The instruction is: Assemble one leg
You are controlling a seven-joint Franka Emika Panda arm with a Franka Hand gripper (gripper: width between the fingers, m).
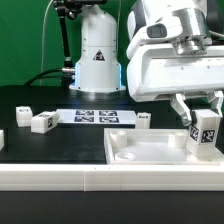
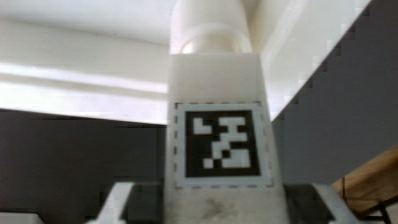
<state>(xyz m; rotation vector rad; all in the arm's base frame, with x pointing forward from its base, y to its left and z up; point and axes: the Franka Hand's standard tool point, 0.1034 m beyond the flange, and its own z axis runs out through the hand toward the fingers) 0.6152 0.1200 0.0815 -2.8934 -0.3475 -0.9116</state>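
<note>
Holding anything in the tool point(image 1: 203, 118) right now?

Just letting go of the leg point(image 1: 206, 136); with fingers point(image 1: 184, 113) opening at both flanks; still upright, tag turned toward the exterior camera.

Placed where, over the surface point(image 1: 60, 140)?

Poised at the exterior view's right, over the near right corner of the tabletop point(image 1: 150, 152); lower end down beside the raised rim; cannot tell whether touching the tabletop or just clear of it.

Showing any better from the wrist?

Filling the middle of the wrist view with that leg point(image 2: 221, 90); black-and-white tag square on the facing side; flanked on both sides by grey fingers point(image 2: 128, 205); ending beyond the tag in a square end, by the tabletop's round corner socket; backed by a dark band and pale slabs, too blurred to name.

Lying around elsewhere?

Resting flat beyond the tabletop, near the middle of the exterior view: the marker board point(image 1: 95, 116), with several tags in two rows; off toward the exterior view's left, two small blocks point(image 1: 43, 122), tagged like the leg, near each other yet apart; just beside the board's right end, a third small white piece point(image 1: 145, 118), near the tabletop's far rim.

And behind?

Looming over the leg, the bulky white arm point(image 1: 165, 60); standing further back, a white base point(image 1: 97, 55) with a warning triangle, before a green backdrop.
</note>
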